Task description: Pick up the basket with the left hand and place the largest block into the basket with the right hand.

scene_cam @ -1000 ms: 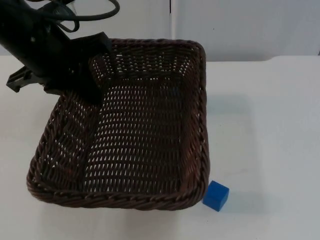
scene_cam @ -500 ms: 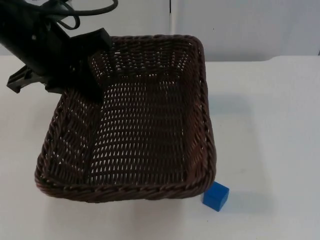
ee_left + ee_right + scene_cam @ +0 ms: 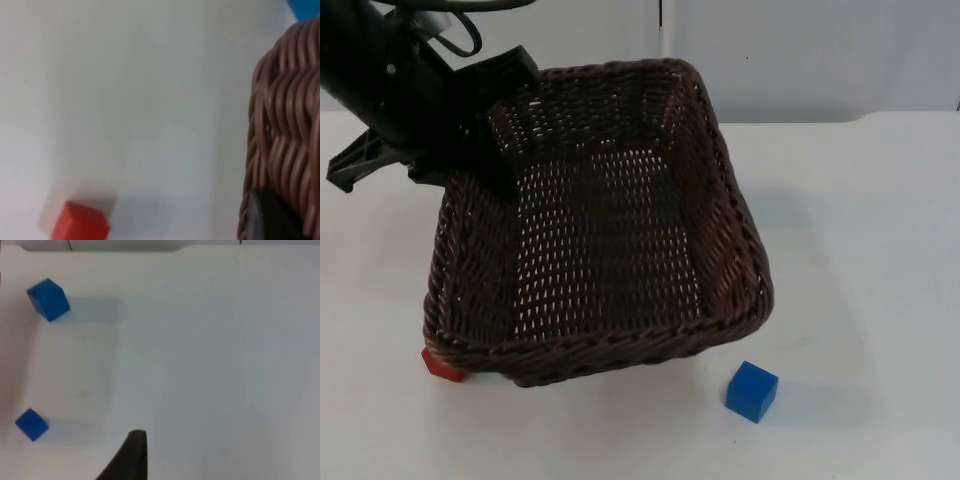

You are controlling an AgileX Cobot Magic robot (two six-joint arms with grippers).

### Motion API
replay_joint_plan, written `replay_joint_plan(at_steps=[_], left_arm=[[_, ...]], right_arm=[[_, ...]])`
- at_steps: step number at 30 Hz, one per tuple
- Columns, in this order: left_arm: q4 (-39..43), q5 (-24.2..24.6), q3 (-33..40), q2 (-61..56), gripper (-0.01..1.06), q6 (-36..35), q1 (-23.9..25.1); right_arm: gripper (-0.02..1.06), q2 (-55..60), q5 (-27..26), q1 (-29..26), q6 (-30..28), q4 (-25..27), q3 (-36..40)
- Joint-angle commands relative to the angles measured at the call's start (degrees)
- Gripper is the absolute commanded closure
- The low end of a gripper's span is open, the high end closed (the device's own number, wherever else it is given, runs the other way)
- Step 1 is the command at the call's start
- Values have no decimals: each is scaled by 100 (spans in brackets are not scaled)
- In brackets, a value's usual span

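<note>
Basket [image 3: 600, 240] tilted, rim clamped by left end effector [image 3: 495, 150] | right end effector state unclear

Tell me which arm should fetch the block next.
Right. The left pincer is shut on the basket rim, holding it tilted off the table. The right arm is moving; its view shows two blue blocks, the larger one in open space.

Robot lab, bare white table top [image 3: 860, 250], grey partition wall [image 3: 800, 55]
</note>
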Motion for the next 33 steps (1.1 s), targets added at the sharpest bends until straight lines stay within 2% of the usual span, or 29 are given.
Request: replay_joint_plan(at_steps=[1,6,13,17,26,33], left_arm=[[257,14,-37,-104,105,-405,46],[659,26,-37,-104,105,-823,46],[671,26,-37,-104,105,-858,46],[669,26,-37,-104,105,-877,46],[669,26,-37,-104,105,-877,46],[669,26,-37,-104,105,-877,46]], right_arm=[[0,156,-323,-36,-165,136,-56],[0,743,-761,-36,-393,405,-56],[0,1858,-1383,-36,-1172,1283,-56],[0,2372,-1613,-36,-1350,1466,-56],[0,3416,-2127,-29,-1379,1540,-85],[0,4363,-2164,-29,-1436,1540,-749]])
